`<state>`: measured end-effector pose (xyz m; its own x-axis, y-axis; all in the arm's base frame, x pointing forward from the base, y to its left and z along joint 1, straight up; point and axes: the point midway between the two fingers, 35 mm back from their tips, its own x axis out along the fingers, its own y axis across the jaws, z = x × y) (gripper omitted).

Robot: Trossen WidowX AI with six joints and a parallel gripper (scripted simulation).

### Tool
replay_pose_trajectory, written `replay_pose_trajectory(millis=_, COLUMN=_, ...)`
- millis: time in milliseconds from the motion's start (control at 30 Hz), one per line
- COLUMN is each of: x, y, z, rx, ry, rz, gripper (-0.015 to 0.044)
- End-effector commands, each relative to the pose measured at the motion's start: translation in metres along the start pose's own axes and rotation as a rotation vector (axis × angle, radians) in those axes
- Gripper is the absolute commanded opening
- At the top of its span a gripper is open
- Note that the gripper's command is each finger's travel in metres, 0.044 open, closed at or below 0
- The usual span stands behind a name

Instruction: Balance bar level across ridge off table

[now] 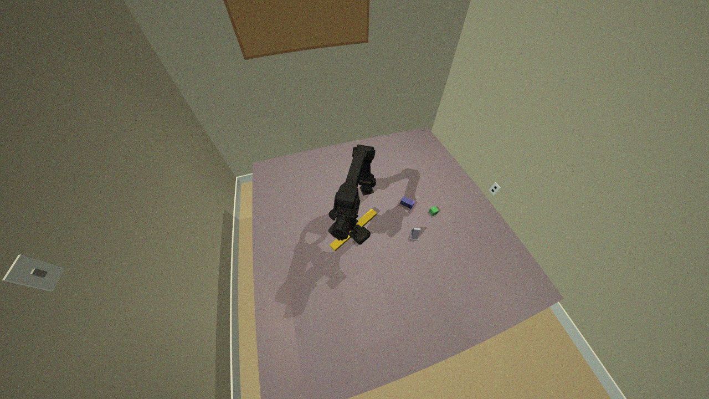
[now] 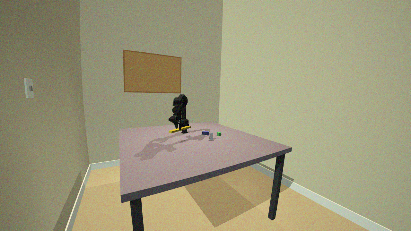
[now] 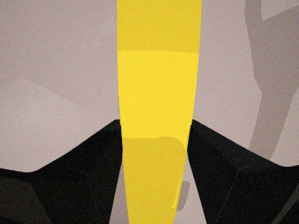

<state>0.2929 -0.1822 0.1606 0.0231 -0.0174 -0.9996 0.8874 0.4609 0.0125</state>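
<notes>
Bar [image 1: 368, 218] [image 2: 174, 130] [image 3: 157, 93] held by the claw [image 1: 350, 235] [image 2: 178, 129] [image 3: 154, 128] (up off the table [image 1: 396, 307] [image 2: 201, 155] [image 3: 56, 62])

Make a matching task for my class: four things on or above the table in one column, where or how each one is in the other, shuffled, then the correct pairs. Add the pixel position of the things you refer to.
Column 1
1. Long yellow bar [image 1: 368, 218] [image 2: 173, 130] [image 3: 157, 93]
2. Small green cube [image 1: 433, 210] [image 2: 219, 134]
3. Blue rectangular block [image 1: 407, 202] [image 2: 205, 132]
4. Black tool [image 1: 350, 235] [image 2: 178, 128] [image 3: 154, 128]

Column 2
A. Closed on something
B. Between the tool's fingers, off the table
C. Of these four, nearest the wall socket [image 1: 494, 188]
D. Between the yellow bar and the green cube in the top view

Pairs: 1-B, 2-C, 3-D, 4-A
</notes>
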Motion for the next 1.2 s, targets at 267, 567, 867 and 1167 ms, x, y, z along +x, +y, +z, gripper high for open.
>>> replay_pose_trajectory(millis=267, x=-0.006, y=0.031, z=-0.017, rx=-0.084, ry=-0.004, rz=0.009, gripper=0.0000)
replay_pose_trajectory(millis=567, x=-0.007, y=0.059, z=-0.035, rx=-0.159, ry=-0.002, rz=0.012, gripper=0.0000)
replay_pose_trajectory(millis=867, x=-0.008, y=0.086, z=-0.056, rx=-0.234, ry=-0.001, rz=0.015, gripper=0.0000)
replay_pose_trajectory(millis=1167, x=-0.009, y=0.110, z=-0.080, rx=-0.309, ry=0.001, rz=0.018, gripper=0.0000)
